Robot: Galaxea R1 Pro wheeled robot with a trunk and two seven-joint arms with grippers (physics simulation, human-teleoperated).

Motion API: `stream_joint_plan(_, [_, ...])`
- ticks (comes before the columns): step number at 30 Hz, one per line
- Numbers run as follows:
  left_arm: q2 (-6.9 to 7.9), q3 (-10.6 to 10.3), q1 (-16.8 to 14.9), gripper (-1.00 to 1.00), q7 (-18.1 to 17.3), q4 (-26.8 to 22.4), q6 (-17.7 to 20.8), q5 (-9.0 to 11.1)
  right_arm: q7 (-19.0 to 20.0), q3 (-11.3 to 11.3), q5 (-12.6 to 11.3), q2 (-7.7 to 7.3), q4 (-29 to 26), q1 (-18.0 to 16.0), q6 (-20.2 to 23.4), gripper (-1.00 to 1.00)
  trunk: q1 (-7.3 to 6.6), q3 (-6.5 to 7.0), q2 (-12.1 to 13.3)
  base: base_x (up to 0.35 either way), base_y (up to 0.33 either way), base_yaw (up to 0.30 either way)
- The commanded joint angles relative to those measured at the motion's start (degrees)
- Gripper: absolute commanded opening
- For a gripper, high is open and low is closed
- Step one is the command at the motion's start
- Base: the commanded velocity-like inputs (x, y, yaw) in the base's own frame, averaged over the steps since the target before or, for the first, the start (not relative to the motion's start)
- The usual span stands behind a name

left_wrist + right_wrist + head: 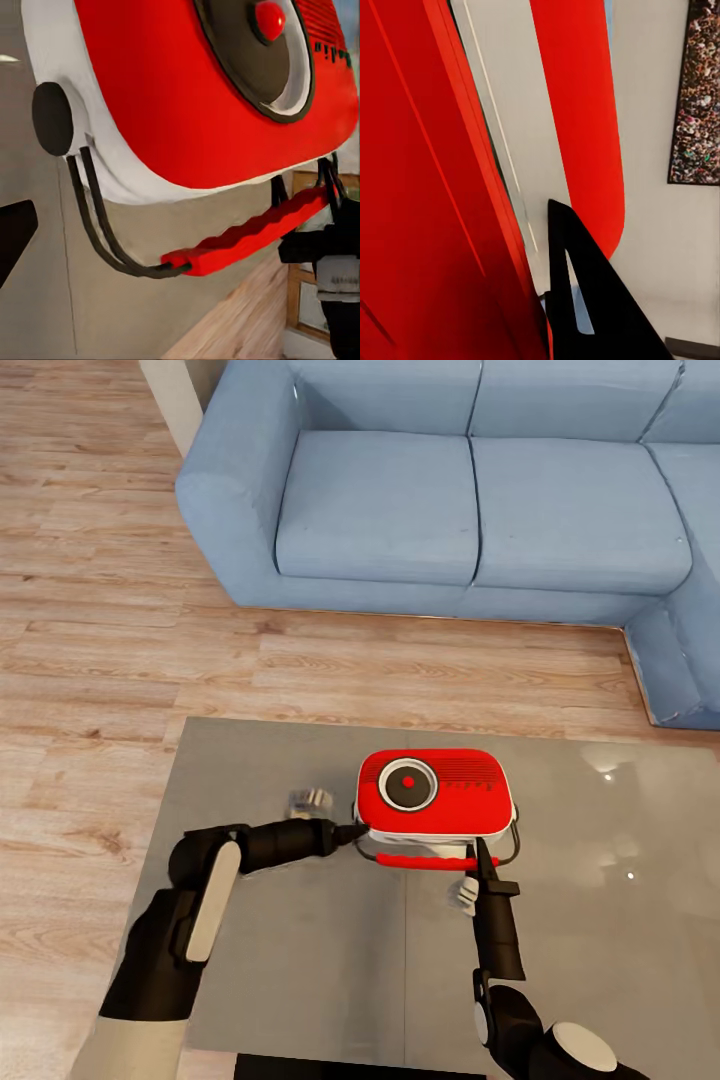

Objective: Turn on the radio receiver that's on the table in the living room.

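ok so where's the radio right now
In the head view the red radio sits on the grey table near its far edge, in front of the blue sofa, with the left hand and right hand at its near corners.

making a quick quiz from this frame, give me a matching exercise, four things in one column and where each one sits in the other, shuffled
Things:
1. radio receiver
2. sofa
3. left gripper
4. right gripper

Places:
A. on the wood floor beyond the table
B. at the radio's near edge, by its red handle grip
C. at the radio's left side
D. on the grey tabletop

Pairs: 1-D, 2-A, 3-C, 4-B
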Motion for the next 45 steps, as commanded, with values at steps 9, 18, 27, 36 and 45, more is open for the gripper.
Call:
stream_joint_plan(9, [0.23, 0.0, -2.3, 1.00, 0.0, 0.0, 0.3, 5.1, 0.0, 0.0, 0.5, 0.00, 0.0, 0.0, 0.2, -1.00, -0.01, 0.00, 0.0, 0.000, 0.000, 0.000])
stream_joint_plan(18, [0.17, 0.1, -5.2, 1.00, 0.1, 0.3, 0.3, 9.7, 0.0, 0.0, 0.6, 0.00, 0.0, 0.0, 0.3, -1.00, -0.01, 0.00, 0.0, 0.000, 0.000, 0.000])
stream_joint_plan(27, [-1.07, 0.2, -7.6, -1.00, 0.4, 0.4, 0.4, 11.1, -0.3, 0.1, 0.7, 0.00, -0.1, 0.0, 1.5, -1.00, -0.01, 0.00, 0.0, 0.000, 0.000, 0.000])
stream_joint_plan(36, [-1.26, 0.2, -7.7, -1.00, 0.5, 0.4, 0.4, 11.0, -0.5, 0.1, 0.7, 0.00, -0.1, 0.0, 1.6, -1.00, -0.01, 0.00, 0.0, 0.000, 0.000, 0.000])
stream_joint_plan(45, [-1.58, 0.2, -8.3, -1.00, 0.7, 1.6, 0.4, 11.2, -4.0, 3.1, 2.5, 0.04, -0.3, 0.0, 3.3, -1.00, -0.01, 0.00, 0.0, 0.000, 0.000, 0.000])
